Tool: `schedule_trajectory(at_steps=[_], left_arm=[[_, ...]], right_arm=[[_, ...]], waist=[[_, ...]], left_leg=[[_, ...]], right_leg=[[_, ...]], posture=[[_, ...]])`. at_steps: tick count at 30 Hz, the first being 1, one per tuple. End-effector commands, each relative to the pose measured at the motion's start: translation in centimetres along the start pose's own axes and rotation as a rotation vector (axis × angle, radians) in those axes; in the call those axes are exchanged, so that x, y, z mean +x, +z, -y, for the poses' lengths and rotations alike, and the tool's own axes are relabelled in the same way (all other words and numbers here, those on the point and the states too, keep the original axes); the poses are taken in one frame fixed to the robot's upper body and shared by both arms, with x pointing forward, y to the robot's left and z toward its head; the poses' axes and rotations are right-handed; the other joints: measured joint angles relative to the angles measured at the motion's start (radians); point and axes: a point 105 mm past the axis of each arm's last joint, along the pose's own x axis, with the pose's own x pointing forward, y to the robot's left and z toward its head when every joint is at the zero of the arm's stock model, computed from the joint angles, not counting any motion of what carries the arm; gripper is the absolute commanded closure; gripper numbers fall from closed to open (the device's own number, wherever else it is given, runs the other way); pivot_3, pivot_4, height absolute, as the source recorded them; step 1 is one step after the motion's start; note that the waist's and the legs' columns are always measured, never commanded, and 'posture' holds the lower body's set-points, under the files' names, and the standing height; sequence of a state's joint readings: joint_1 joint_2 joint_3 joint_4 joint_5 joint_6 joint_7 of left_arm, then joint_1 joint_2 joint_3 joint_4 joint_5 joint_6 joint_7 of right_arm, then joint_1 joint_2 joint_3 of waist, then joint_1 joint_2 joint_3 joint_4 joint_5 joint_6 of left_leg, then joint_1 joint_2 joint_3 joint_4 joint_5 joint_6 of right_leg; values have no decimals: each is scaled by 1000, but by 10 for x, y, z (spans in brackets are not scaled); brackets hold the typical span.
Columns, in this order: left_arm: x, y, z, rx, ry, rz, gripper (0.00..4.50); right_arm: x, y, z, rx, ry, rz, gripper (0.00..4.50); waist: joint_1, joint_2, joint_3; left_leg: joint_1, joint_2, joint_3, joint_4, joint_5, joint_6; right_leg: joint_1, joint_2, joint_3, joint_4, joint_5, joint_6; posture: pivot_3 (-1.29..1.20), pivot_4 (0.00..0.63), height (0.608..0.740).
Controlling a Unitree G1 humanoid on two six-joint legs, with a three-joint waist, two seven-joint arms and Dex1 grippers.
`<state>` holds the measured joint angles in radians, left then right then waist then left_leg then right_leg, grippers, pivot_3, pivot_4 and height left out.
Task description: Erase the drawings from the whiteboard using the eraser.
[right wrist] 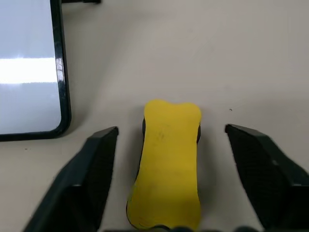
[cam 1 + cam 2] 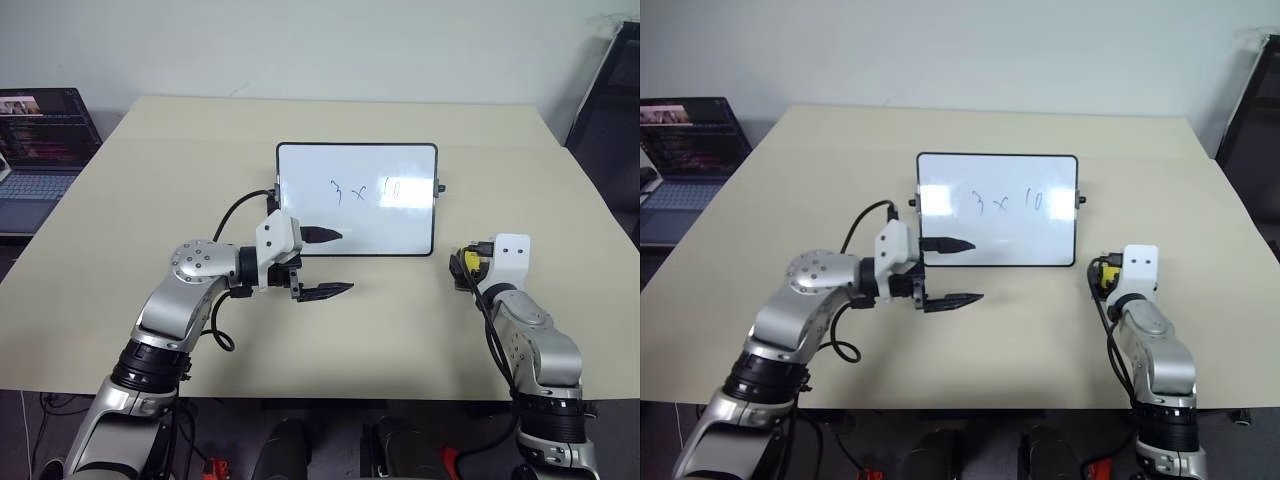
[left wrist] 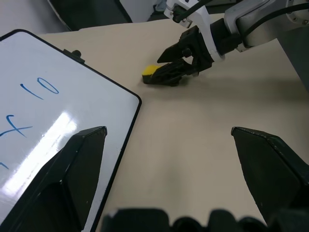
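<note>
So your eraser (image 1: pixel 166 164) is a small yellow block, pinched in a bit at the middle like a bone, with a black underside. It's lying flat on the tan surface (image 2: pixel 400 330) just off the whiteboard's (image 2: pixel 357 200) right near corner. The right claw (image 1: pixel 169 145) sits around it, fingers apart on either side, gaps both ways, not touching. The left claw (image 2: pixel 330 262) hangs wide open over the board's near left edge. The drawings (image 2: pixel 368 191) are thin blue squiggles, roughly "3 x 10". From the head views, the eraser's mostly hidden behind the right wrist.
</note>
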<state>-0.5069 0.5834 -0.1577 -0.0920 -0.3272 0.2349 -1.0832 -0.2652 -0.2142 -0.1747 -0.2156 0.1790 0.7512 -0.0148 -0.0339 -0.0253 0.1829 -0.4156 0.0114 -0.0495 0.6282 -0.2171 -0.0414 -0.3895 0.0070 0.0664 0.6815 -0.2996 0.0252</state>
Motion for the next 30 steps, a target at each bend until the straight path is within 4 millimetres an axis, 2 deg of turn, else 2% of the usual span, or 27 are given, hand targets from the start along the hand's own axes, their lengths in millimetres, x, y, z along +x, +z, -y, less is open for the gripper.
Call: schedule_trajectory(at_steps=[1, 5, 6, 14, 20, 23, 25, 30], left_arm=[[-1, 11, -1, 42, 7, 23, 0], [-2, 10, 1, 38, 9, 21, 0], [-2, 10, 1, 37, 10, 20, 0], [-3, 9, -2, 27, 34, 18, 0], [-3, 6, -14, 16, 126, -30, 0], [-1, 9, -18, -26, 188, -10, 0], [-1, 9, -28, -40, 264, -25, 0], [0, 11, -44, -67, 385, -82, 0]], right_arm=[[0, 12, 1, 10, 2, 44, 2083], [1, 9, -1, 8, 11, 27, 3431], [2, 8, -1, 9, 14, 23, 3498], [2, 13, -4, 3, 30, 45, 3500], [-17, 40, -12, -65, 152, 156, 3503], [-35, 49, -28, -122, 286, 184, 3503], [-45, 61, -34, -154, 344, 219, 3503], [-57, 90, -56, -264, 460, 312, 3503]], waist=[[0, 0, 0], [0, 0, 0], [0, 0, 0], [0, 0, 0], [1, 0, 0], [1, 0, 0], [0, 0, 0], [-2, 0, 0]], left_leg=[[0, 0, 0, 0, 0, 0], [0, 0, 0, 0, 0, 0], [0, 0, 0, 0, 0, 0], [0, 0, 0, 1, 0, 0], [0, 0, -1, 1, 0, 0], [0, 0, -2, 1, 0, 0], [0, 0, -2, 1, 0, 0], [1, 0, -3, 3, 0, 0]], right_leg=[[0, 0, 0, 0, 0, 0], [0, 0, 0, 0, 0, 0], [0, 0, 0, 0, 0, 0], [0, 0, 0, 1, 0, 0], [0, 0, 0, 1, 0, 0], [0, 0, 0, 1, 0, 0], [1, 0, -1, 1, 0, 0], [1, 0, -2, 2, 1, 2]], posture=[[0, 150, 740], [0, 150, 740], [0, 150, 740], [0, 150, 740], [0, 150, 740], [0, 150, 740], [0, 150, 740], [0, 150, 740]])
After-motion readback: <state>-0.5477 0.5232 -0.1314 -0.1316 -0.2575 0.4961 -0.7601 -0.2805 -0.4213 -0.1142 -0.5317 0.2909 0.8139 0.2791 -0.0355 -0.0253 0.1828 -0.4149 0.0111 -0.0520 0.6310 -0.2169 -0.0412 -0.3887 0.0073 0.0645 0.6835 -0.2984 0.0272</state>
